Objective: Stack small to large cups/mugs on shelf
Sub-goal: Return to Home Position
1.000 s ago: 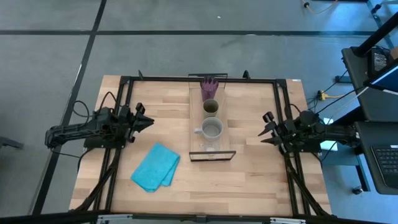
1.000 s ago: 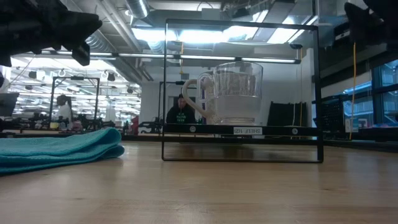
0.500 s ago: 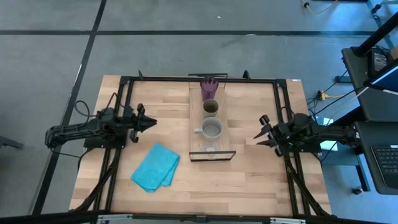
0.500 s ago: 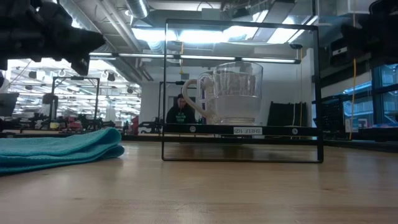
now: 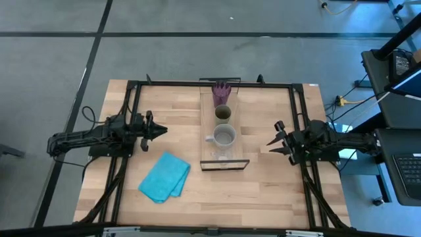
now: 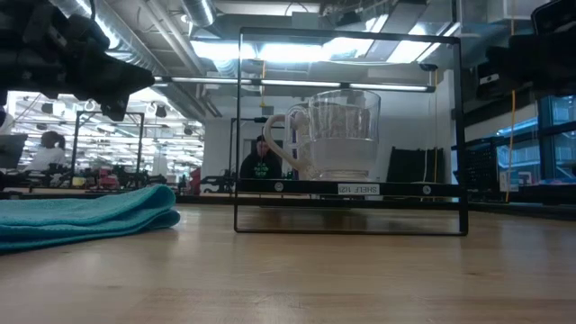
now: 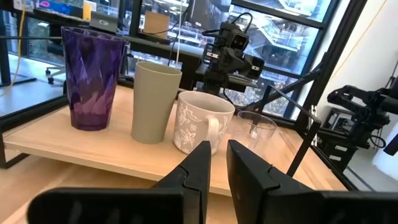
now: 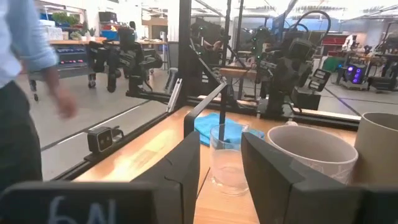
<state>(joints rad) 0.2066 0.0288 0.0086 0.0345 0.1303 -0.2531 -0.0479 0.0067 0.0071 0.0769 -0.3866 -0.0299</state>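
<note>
On the shelf (image 5: 206, 118) in the middle of the table (image 5: 276, 191), four vessels stand in a line: purple tumbler (image 5: 222, 92) at 12 o'clock, olive cup (image 5: 223, 112), grey mug (image 5: 225, 136), then clear glass (image 5: 222, 157) at 6. The left arm (image 5: 99, 139) sits at 9 o'clock, its jaws almost together and empty. The right arm (image 5: 329, 140) sits at 3, its jaws apart and empty.

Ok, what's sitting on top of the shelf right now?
On the shelf, in a row: purple tumbler, olive cup, white mug, small clear glass, all upright. In the low view the glass and mug cover the two cups behind them.
</note>
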